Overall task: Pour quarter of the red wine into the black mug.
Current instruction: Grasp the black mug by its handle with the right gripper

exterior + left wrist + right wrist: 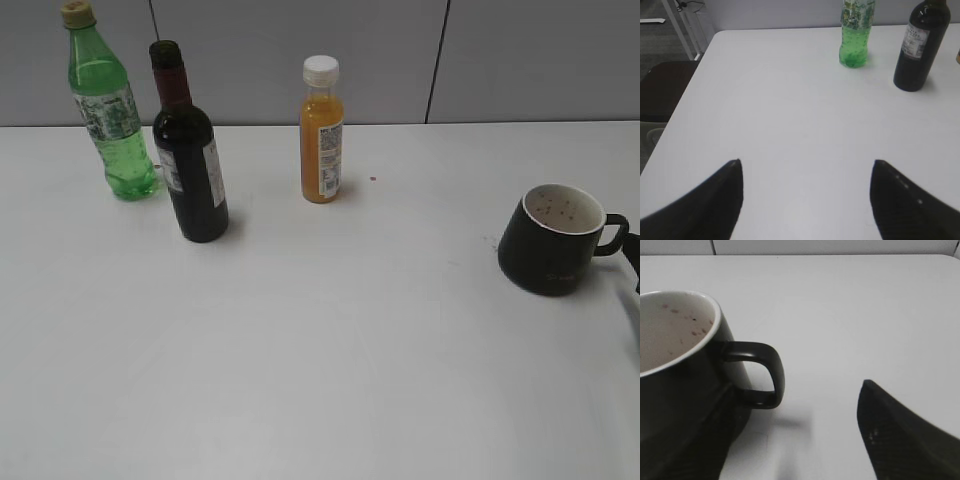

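Note:
The red wine [190, 170], a dark bottle with a red foil neck and white label, stands upright at the back left; it also shows in the left wrist view [917, 45]. The black mug [552, 245] with a white, red-speckled inside stands at the right, handle pointing right. My right gripper [795, 410] is open, with the mug's handle [762, 375] between its fingers; its left finger is hard to tell from the mug wall [685, 390]. My left gripper [806, 165] is open and empty over bare table, well short of the wine.
A green plastic bottle [110, 120] stands just left of the wine, also in the left wrist view [855, 40]. An orange juice bottle [321, 140] with a white cap stands at the back centre. The white table's [330, 350] left edge [685, 95] has a dark chair beside it.

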### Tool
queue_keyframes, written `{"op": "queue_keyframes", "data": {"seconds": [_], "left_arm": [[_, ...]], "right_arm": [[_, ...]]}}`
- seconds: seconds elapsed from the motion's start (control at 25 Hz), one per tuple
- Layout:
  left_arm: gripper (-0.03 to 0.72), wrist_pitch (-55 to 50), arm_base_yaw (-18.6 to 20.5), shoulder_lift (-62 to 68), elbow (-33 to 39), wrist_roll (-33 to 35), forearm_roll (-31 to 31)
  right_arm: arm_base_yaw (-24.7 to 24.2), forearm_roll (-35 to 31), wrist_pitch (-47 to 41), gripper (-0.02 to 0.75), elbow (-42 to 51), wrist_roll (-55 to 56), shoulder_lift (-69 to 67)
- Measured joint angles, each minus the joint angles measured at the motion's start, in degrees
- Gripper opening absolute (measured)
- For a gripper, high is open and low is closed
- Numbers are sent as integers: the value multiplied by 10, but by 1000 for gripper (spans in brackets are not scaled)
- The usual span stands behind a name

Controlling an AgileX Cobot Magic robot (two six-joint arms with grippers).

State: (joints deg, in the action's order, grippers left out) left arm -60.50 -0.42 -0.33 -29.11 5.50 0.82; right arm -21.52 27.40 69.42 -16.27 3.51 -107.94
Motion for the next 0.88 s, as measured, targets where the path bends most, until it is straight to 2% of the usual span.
{"op": "queue_keyframes", "data": {"seconds": [0.88], "left_arm": [[589, 0, 0, 0, 0, 0, 0]], "right_arm": [[0, 8, 0, 573, -16, -14, -13]]}}
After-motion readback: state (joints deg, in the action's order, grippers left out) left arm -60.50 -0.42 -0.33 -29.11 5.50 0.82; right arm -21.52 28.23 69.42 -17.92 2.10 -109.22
